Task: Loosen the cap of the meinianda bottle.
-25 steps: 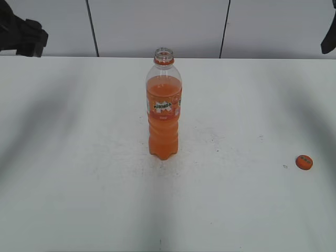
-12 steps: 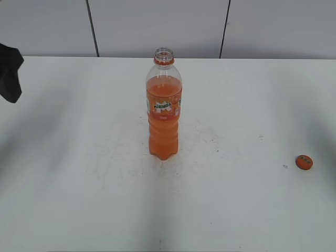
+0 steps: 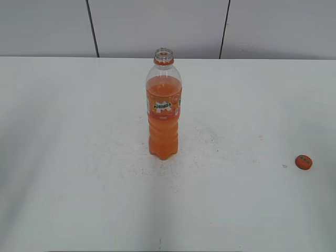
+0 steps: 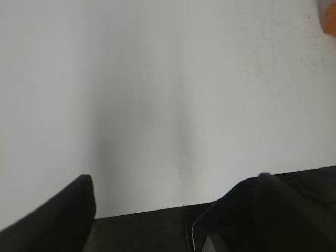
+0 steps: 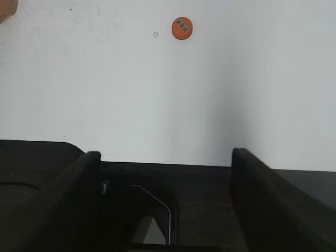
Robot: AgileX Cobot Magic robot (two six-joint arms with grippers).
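Note:
The meinianda bottle (image 3: 164, 113) stands upright in the middle of the white table, its neck open with no cap on it. A sliver of its orange shows at the top right of the left wrist view (image 4: 329, 18) and at the top left of the right wrist view (image 5: 6, 9). The cap (image 3: 303, 161) lies on the table at the far right; it also shows in the right wrist view (image 5: 181, 28). My left gripper (image 4: 176, 184) is open and empty over the table's front edge. My right gripper (image 5: 165, 157) is open and empty, well short of the cap. Neither arm shows in the exterior view.
The white table (image 3: 79, 157) runs back to a grey panelled wall (image 3: 157, 26). A tiny speck (image 3: 284, 166) lies just left of the cap. The table's near edge and dark floor show in both wrist views.
The left arm, seen at the exterior view's left edge before, has pulled out of that view. The right arm's tip at the top right corner is gone too. Bottle and cap have not moved.

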